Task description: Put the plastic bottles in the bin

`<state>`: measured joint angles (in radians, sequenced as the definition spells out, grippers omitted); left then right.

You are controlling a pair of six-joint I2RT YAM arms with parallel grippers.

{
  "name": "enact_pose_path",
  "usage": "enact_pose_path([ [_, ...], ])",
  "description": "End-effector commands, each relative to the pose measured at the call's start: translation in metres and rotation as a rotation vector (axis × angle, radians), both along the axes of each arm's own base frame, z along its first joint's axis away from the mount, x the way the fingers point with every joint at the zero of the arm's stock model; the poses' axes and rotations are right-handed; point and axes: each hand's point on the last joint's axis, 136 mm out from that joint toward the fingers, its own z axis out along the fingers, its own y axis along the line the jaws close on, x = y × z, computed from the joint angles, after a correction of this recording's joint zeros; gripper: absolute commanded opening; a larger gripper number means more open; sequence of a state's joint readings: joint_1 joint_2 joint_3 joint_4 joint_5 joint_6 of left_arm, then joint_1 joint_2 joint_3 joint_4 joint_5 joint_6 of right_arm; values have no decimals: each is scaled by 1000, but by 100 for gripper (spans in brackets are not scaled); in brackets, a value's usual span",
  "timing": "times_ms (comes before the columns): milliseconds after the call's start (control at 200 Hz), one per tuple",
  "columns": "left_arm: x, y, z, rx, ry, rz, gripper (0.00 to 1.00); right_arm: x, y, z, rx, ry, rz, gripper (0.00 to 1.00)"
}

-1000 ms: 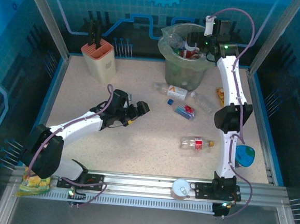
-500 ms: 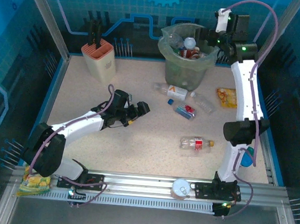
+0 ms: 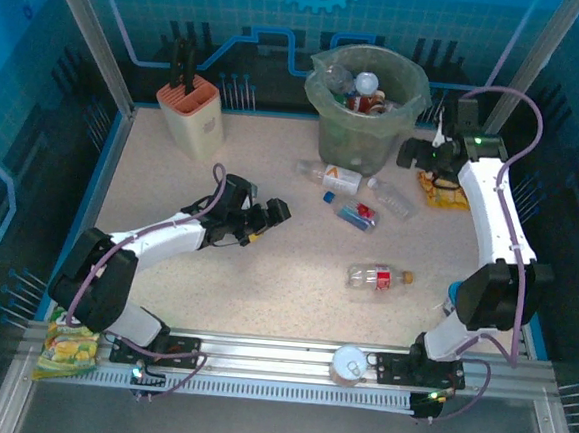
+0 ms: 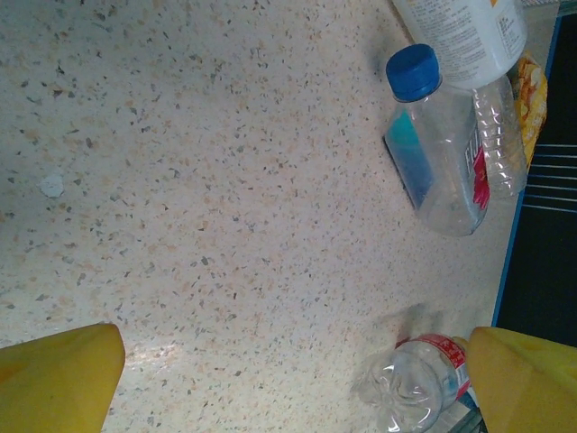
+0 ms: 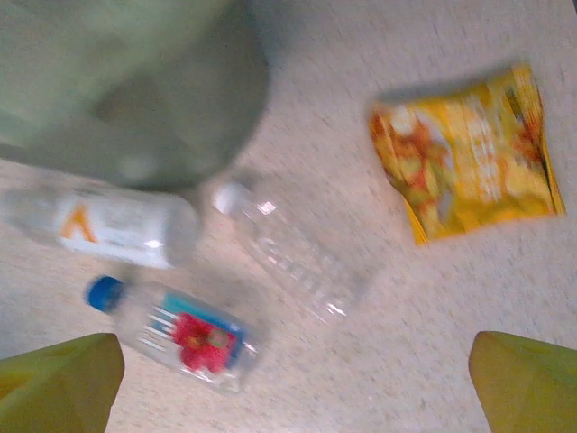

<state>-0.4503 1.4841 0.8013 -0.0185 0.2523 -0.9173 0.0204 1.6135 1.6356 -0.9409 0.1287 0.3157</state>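
Observation:
The bin (image 3: pixel 331 91) is a grey bucket with a greenish liner at the back, and several plastic bottles lie inside it. On the table in front of it lie a white-labelled bottle (image 3: pixel 331 176), a clear bottle (image 3: pixel 389 196), a blue-capped bottle (image 3: pixel 352 213) and a red-labelled bottle (image 3: pixel 378 277). My left gripper (image 3: pixel 270 215) hovers open left of them; its wrist view shows the blue-capped bottle (image 4: pixel 442 153) and the red-labelled bottle (image 4: pixel 419 379) by the right finger. My right gripper (image 3: pixel 409 154) is open beside the bin's right side, above the table near the clear bottle (image 5: pixel 288 257) and the yellow snack bag.
A peach knife block (image 3: pixel 190 113) stands at the back left. One yellow snack bag (image 3: pixel 440 188) lies right of the bin, under the right arm, and another (image 3: pixel 67 344) sits by the left arm's base. A white round lid (image 3: pixel 348 364) rests on the front rail.
The right arm has swung from over the bin's rim down and to the right, and now hangs beside the bin over the table. The left arm has barely moved.

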Motion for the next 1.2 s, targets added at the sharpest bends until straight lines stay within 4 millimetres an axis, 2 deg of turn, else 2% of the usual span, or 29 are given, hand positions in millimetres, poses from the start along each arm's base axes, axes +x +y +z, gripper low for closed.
enact_pose_path([
  [0, 1, 1, 2, -6, -15, -16, 98, 10, -9, -20, -8, -34, 68, 95],
  [255, 2, 0, 1, -13, -10, -7, 98, 38, 1, -103, -11, 111, 223, 94],
  [385, 1, 1, 0, -9, -6, -4, 98, 52, 6, -132, 7, 138, 261, 95],
  [550, 0, 3, -2, -5, -1, 0, 98, 61, 14, -162, 54, 203, 285, 96],
  [755, 2, 1, -2, -6, -1, -1, 98, 62, 21, -182, 105, 243, 272, 95],
  [886, 1, 2, -4, -3, 2, -1, 98, 59, 26, -190, 137, 265, 279, 89],
  [1191, 1, 3, -5, 3, 5, -3, 98, 55, 25, -187, 140, 273, 263, 77],
])
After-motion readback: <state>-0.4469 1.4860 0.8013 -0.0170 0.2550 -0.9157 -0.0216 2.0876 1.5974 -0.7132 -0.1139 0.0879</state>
